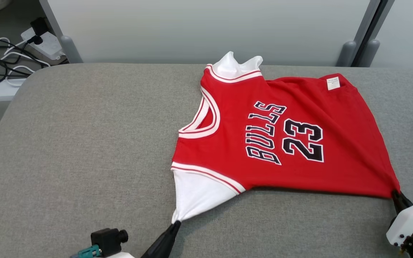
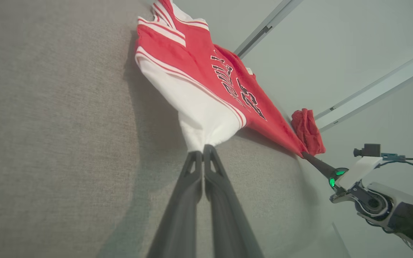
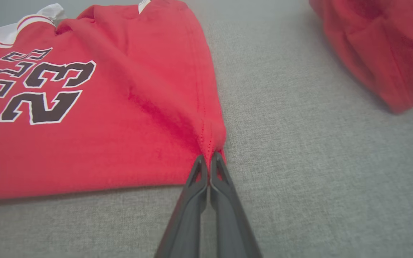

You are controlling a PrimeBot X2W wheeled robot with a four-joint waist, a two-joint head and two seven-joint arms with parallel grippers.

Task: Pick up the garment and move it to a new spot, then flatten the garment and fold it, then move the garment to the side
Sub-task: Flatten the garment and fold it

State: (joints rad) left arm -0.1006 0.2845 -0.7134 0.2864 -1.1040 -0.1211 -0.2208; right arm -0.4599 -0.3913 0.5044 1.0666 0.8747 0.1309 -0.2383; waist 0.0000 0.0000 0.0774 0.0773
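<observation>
- Head view has the garment (image 1: 285,143) spread on the grey surface (image 1: 84,150), right of centre. The print faces up, the neck is toward the robot's left and the hem toward its right.
- The left pincer (image 1: 176,223) is clamped tight on the tip of the near white sleeve, and the cloth bunches into a point at its tips.
- The right pincer (image 1: 395,194) is closed on the near hem corner, with red cloth gathered into its tips.
- Between those two grips the near edge runs taut, with a thin shadow beneath it. The far edge lies slack, and its white label (image 1: 333,83) shows.
- How it will handle, by my read: light, limp knit with no stiffness at all. It should sag wherever it isn't held, and it will likely drag rather than glide on this woven cover.
- Best holds look like corners and seamed edges, since the hem stitching and sleeve trim give narrow tips something to bite.
- One caution: only a small pinch of thin cloth sits in each grip, so a hard pull apart could tug it free.
- A red bundle (image 3: 378,46) sits well off to the right, apart from the hem.
</observation>
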